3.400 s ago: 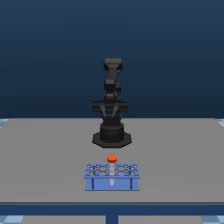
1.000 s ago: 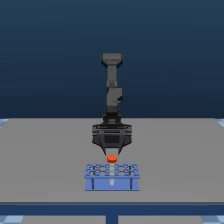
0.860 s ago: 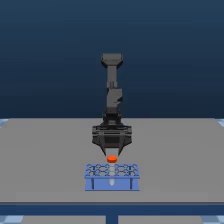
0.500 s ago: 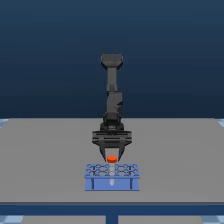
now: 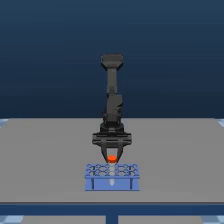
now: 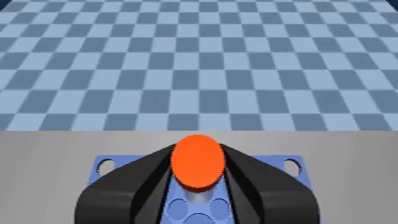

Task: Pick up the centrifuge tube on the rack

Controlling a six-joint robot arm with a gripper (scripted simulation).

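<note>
Gripper [image 5: 112, 159] low-centre of frame, fingers straddling orange cap of centrifuge tube [image 5: 112, 159], not clamped yet. Tube seated in rack [image 5: 112, 183]. Approach done; squeeze + lift left.

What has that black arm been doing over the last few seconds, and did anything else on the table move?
The arm swung forward from its upright pose and lowered its gripper over the centrifuge tube, until the fingers flank the orange cap. Whether they already grip it cannot be told. The tube still stands in the rack, which stayed put on the grey table.
</note>
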